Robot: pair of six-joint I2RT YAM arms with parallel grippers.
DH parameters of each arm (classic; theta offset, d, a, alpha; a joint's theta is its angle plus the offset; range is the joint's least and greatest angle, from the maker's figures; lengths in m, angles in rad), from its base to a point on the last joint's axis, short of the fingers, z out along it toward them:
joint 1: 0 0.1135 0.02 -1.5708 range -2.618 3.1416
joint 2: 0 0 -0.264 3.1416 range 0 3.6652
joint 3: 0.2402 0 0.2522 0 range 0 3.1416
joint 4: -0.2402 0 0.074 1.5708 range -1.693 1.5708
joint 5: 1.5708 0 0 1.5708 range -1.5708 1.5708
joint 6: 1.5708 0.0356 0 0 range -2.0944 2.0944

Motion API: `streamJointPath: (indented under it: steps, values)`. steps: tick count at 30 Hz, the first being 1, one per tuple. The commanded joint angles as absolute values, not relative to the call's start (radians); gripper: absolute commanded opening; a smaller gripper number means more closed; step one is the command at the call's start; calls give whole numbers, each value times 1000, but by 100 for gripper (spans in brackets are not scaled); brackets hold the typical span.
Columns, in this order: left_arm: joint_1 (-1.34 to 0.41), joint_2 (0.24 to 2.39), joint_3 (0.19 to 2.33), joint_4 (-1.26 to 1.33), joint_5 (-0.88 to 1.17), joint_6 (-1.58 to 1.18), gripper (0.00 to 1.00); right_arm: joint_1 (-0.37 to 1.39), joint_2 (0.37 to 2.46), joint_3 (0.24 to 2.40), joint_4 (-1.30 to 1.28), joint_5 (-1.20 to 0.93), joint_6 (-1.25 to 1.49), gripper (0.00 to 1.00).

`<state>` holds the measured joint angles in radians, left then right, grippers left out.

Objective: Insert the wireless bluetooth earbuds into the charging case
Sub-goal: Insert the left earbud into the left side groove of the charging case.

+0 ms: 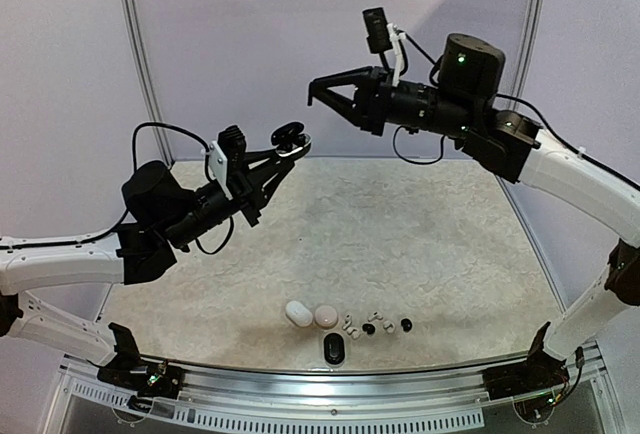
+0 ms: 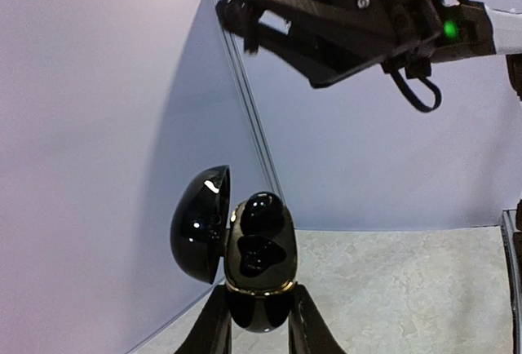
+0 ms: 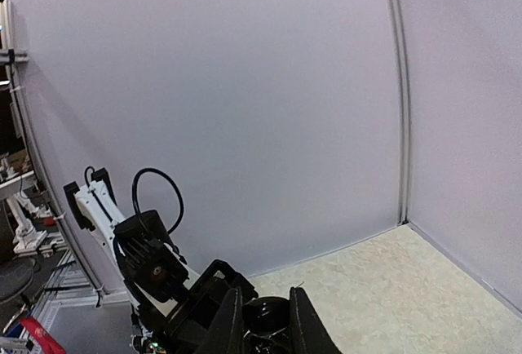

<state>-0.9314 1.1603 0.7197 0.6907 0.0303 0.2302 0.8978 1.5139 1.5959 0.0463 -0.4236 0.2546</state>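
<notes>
Your left fingers (image 2: 214,325) pinch the open case (image 2: 259,276), 1 bud (image 2: 263,207) seated; right fingers (image 3: 224,321), you cannot tell; loose buds (image 1: 368,328) look light, slippery; pinch their sides.

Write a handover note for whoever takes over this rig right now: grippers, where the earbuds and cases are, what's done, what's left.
Left gripper: shut on the open black case, held up off the table, lid swung aside.
Right gripper: raised close to that case, fingers narrow. Cannot tell whether it holds a bud.
Done: one black bud looks seated in the upper well. The lower well is unclear.
Left: loose buds, white and black, lie near the front edge beside a white case, a pinkish case and a second black case.
</notes>
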Motion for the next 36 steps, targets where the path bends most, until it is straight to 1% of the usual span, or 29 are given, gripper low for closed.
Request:
streamJointPath:
  steps: [1,5,19,27,36]
  values:
    - [-958,1175,761,730,3,266,0,950,1572,1586,141,-539,134,0]
    - [-960,1182,768,732,4,261,0,969,1566,1549,176,-563,90,0]
    - [-965,1187,773,736,3,261,0,971,1603,1514,189,-435,106,0]
    - [-965,1188,773,735,3,258,0,971,1620,1518,163,-406,89,0]
    - [-965,1182,770,735,-45,241,0,972,1630,1510,128,-393,62,0]
